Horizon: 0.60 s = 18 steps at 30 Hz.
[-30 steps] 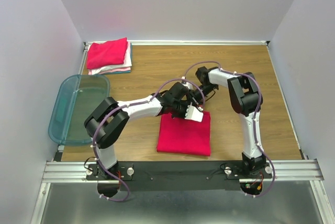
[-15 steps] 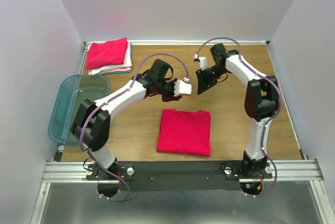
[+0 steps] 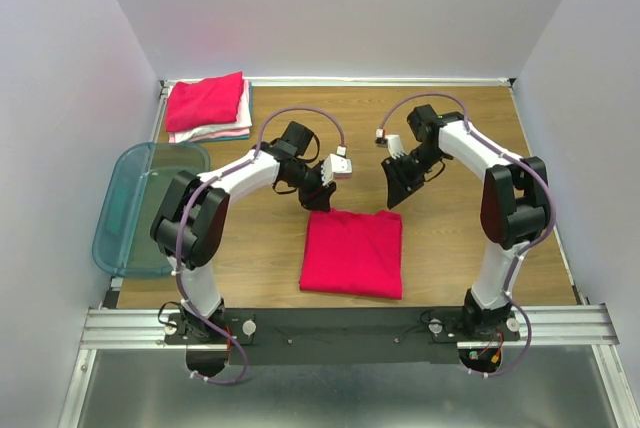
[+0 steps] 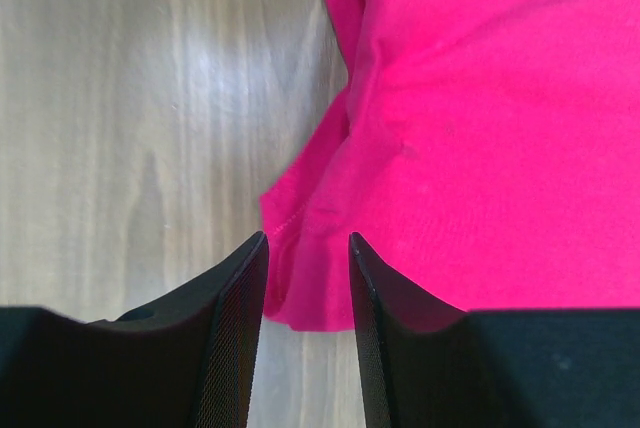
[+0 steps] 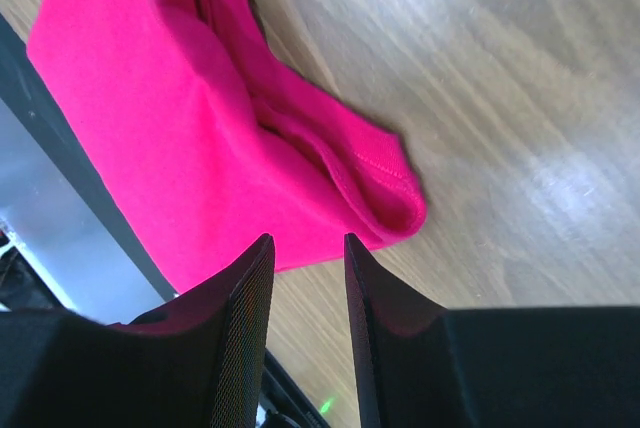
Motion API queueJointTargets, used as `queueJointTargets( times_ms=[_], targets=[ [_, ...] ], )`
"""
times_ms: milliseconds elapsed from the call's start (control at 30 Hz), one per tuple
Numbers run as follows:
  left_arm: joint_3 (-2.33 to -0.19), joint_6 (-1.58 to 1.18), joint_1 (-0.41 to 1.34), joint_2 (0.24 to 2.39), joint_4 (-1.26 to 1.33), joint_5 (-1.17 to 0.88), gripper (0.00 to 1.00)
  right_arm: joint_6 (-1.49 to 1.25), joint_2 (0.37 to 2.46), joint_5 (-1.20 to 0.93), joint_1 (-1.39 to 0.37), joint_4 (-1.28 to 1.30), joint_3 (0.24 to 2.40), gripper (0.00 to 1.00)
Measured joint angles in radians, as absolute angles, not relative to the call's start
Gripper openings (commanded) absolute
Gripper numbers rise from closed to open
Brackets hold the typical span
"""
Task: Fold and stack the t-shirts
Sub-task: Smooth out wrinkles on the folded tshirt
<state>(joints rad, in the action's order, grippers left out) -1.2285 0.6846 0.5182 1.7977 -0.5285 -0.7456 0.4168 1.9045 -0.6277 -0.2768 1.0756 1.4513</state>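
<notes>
Left end effector (image 3: 321, 201) and right end effector (image 3: 394, 196) hover above folded t-shirt (image 3: 352, 254).

Both arms are reaching inward toward each other, elbows bent. The left claw (image 3: 320, 196) and the right claw (image 3: 396, 188) are pointing downward, jaws standing a little apart and gripping nothing.

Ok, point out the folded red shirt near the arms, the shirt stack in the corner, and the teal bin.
folded red shirt (image 3: 352, 253), top external view, middle of its top face.
shirt stack (image 3: 207, 103), top external view, the red shirt on top.
teal bin (image 3: 130, 208), top external view, bare floor.
</notes>
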Motion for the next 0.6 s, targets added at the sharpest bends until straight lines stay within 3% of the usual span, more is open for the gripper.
queueJointTargets(
  times_ms=[100,267,600],
  targets=[
    [-1.217,0.683,0.518,1.822,-0.529,-0.745,0.43,0.417,1.905,-0.628,-0.277,1.072,1.432,0.42],
    [-1.197,0.684,0.517,1.851,-0.53,-0.745,0.28,0.417,1.905,-0.627,-0.295,1.066,1.4,0.41],
    [-1.192,0.684,0.517,1.885,-0.522,-0.744,0.27,0.42,1.905,-0.587,-0.316,1.013,1.32,0.42]
  ],
)
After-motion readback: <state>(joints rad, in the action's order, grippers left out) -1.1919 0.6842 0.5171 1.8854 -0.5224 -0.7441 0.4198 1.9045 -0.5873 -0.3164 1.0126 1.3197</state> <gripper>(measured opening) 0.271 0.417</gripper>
